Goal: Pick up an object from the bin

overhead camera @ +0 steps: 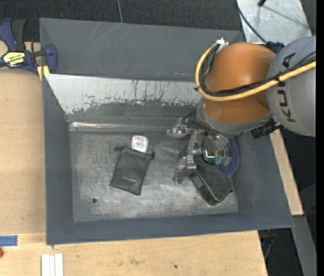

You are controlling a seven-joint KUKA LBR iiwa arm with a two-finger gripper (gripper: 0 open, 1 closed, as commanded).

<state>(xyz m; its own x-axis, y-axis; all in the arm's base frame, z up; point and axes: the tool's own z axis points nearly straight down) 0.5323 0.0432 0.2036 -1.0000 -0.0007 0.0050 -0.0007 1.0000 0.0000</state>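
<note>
Right of the dark grey pouch [130,172], the gripper [186,164] is down near the floor of the grey bin [58,154], in the gap between the pouch and a black flat rounded case [215,186]. Its tip sits just beside the case's left edge; contact not clear. Gripper state: can't tell from this angle whether it's spread or closed, as the metal parts overlap and the orange wrist cover [236,85] hides what's above them. The case is the nearest item to the gripper. It lies tilted, right of the pouch and a bit lower in the camera view, well apart from it. A blue rounded item [233,154] lies further right of the pouch, just above the case and partly under the wrist, with a small green bit [224,161] beside it. A small white-silver item [140,143] touches the pouch's top edge. The pouch itself lies flat and slightly rotated, apart from the gripper.
</note>
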